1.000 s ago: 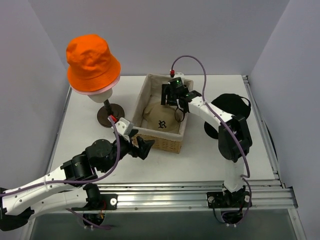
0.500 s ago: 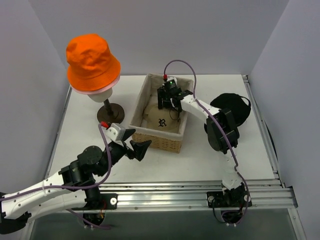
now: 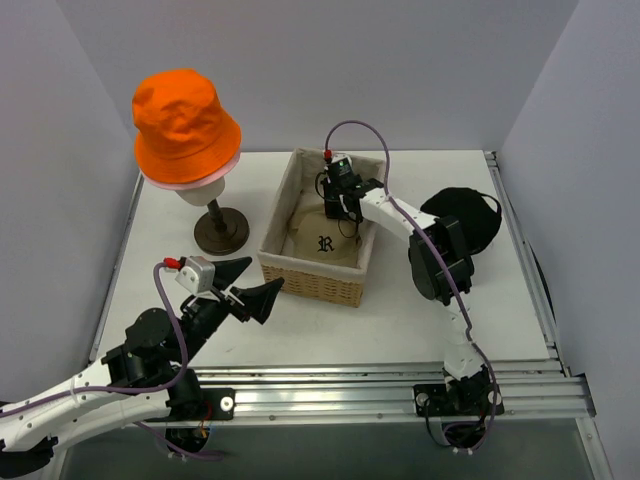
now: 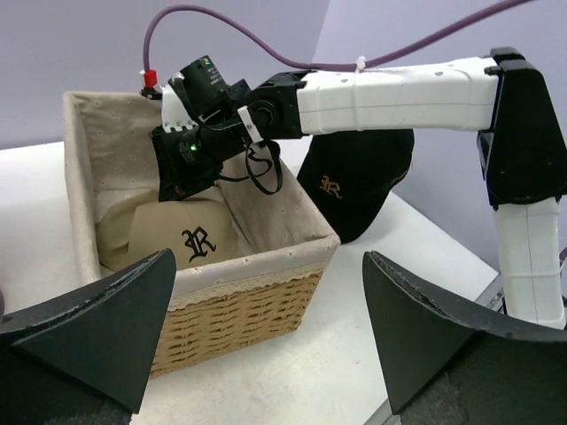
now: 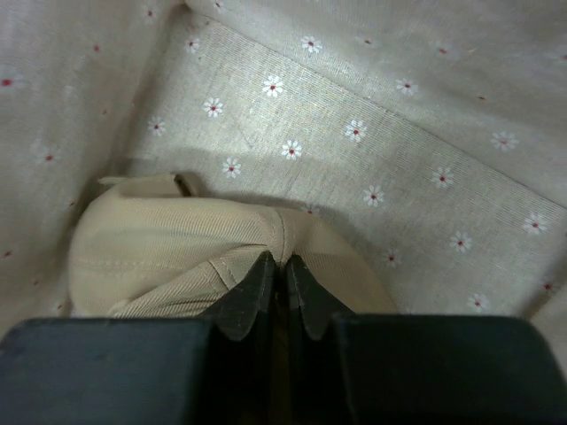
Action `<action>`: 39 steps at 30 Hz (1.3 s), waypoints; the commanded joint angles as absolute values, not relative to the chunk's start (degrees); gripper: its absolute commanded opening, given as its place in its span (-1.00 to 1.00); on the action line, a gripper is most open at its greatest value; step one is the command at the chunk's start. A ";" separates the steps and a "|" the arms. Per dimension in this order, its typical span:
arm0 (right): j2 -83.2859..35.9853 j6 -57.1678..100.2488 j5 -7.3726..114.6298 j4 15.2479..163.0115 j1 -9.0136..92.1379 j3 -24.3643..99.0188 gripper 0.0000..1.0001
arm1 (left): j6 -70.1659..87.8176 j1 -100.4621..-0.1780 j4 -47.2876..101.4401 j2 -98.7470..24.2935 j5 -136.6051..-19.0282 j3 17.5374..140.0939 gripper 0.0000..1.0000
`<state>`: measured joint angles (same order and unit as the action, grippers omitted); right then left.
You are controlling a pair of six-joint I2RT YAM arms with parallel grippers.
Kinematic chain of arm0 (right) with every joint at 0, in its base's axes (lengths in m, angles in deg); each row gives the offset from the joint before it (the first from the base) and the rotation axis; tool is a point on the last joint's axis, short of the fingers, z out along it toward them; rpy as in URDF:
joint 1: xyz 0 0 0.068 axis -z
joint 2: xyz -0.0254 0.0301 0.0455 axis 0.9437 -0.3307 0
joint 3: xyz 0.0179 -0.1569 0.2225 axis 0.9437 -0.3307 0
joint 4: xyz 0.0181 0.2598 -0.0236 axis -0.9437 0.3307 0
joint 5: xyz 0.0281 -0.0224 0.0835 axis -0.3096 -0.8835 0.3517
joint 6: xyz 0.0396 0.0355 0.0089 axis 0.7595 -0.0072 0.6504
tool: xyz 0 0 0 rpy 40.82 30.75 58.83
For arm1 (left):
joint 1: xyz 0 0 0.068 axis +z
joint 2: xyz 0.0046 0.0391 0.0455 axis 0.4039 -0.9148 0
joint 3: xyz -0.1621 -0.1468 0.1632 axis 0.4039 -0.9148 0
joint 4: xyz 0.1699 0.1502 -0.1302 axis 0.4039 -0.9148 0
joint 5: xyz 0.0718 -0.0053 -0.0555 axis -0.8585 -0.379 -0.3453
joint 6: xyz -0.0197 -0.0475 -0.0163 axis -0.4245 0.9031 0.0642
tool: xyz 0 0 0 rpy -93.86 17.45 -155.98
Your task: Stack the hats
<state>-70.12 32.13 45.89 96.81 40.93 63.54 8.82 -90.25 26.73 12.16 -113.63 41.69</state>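
Shows right hand [image 5: 283, 266] pinched closed on a fold of the tan cap [image 5: 177, 257] inside the lined basket [image 3: 310, 285], centre of top view. Shows left hand [image 3: 265, 275] wide open, empty, lower left above the tabletop [image 3: 400, 310]. Places black cap [image 3: 465, 215] at right; orange bucket hat [image 3: 183, 120] over pink bucket hat [image 3: 160, 181] on mannequin head [image 3: 200, 192], upper left.

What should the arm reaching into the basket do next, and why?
Probably lift straight up: the right gripper looks pinched shut on a fold of the tan cap, which lies inside the basket, so it must clear the lined walls before travelling anywhere.
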 commanded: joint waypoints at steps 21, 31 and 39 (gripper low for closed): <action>-37.49 32.48 52.85 89.32 41.16 49.31 -1.00 | 8.67 -90.62 30.86 13.57 -114.99 41.36 0.95; -35.21 29.93 47.84 88.35 41.07 58.53 -1.00 | 7.71 -90.62 30.33 9.00 -116.40 42.94 0.96; -28.89 29.84 43.36 92.13 40.63 62.77 -1.00 | 8.14 -90.62 28.05 2.59 -115.61 48.03 0.96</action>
<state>-34.69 30.87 47.03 92.87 40.97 59.67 8.54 -90.25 27.28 4.25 -115.68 43.03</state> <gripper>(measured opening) 0.025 0.977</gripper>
